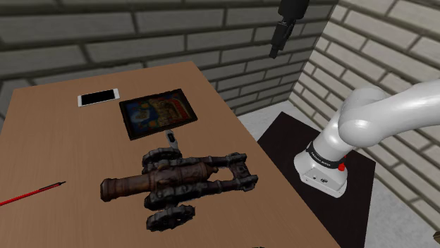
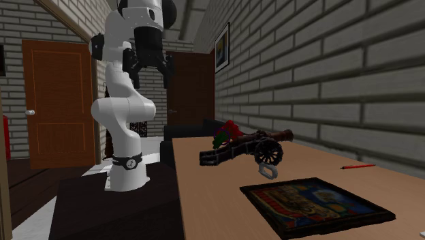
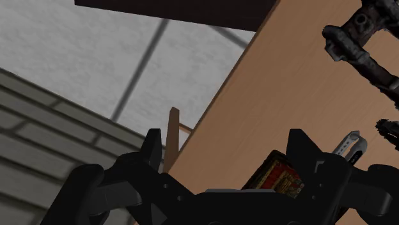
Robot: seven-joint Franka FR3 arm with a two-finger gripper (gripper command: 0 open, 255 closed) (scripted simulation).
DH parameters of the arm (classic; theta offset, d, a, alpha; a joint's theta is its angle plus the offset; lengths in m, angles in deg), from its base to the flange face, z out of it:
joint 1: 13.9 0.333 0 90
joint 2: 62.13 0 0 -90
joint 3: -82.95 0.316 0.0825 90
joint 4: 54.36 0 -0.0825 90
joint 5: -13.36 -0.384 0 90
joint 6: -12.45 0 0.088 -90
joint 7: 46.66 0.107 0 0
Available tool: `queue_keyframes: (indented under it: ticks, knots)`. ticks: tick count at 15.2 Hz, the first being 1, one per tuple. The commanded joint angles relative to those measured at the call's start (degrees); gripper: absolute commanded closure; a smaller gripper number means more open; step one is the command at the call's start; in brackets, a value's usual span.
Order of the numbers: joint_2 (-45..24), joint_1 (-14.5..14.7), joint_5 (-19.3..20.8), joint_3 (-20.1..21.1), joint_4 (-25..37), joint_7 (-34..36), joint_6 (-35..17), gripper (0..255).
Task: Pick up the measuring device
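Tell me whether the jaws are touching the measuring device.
Apart. In the shoulder view the jaws hang high in the air, while the small grey measuring device lies on the table beside the cannon.

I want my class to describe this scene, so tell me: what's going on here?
A white robot arm is after the small grey measuring device, which lies on the wooden table between a picture tablet and a model cannon. Nothing is held yet: the black gripper hangs open, high up near the table's edge, well clear of the device. A white phone and a red pencil lie there too.
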Motion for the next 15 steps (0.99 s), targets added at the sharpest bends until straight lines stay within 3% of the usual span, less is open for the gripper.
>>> queue_keyframes:
  ticks: [1, 8, 15]
  knots:
    - [0.00, 0.00, 0.00, 0.00, 0.00, 0.00, 0.00, 0]
    - [-3.04, 1.94, -5.49, 9.08, -4.90, 12.95, -8.93, 0]
    - [-11.53, 3.30, -9.32, 18.32, -5.18, 25.87, -18.90, 0]
